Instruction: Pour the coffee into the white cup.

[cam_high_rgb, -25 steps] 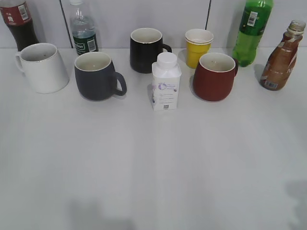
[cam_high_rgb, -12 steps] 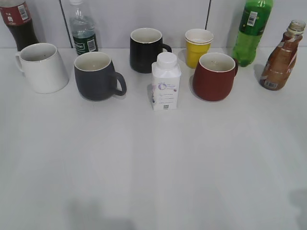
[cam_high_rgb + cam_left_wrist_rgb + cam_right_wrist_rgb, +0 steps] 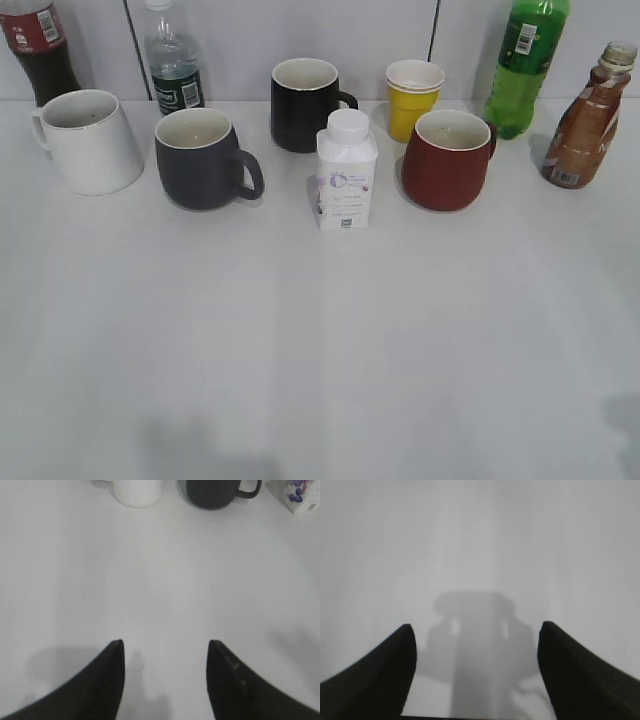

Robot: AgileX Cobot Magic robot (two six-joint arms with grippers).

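Observation:
The white cup [image 3: 92, 140] stands upright at the back left of the table; its base also shows at the top of the left wrist view [image 3: 136, 491]. The brown coffee bottle [image 3: 587, 118] stands capped at the back right. My left gripper [image 3: 165, 647] is open and empty above bare table, well in front of the white cup. My right gripper [image 3: 476, 630] is open and empty over bare table, with only its shadow below it. Neither gripper shows in the exterior view.
Along the back stand a cola bottle [image 3: 38, 48], a water bottle [image 3: 173, 62], a dark grey mug [image 3: 203, 158], a black mug [image 3: 305, 103], a small white carton [image 3: 346, 172], a yellow paper cup [image 3: 414, 96], a red mug [image 3: 449, 159] and a green bottle [image 3: 526, 62].
The shadow at the lower right edge of the exterior view has shrunk and slid toward the corner. The objects have not moved.

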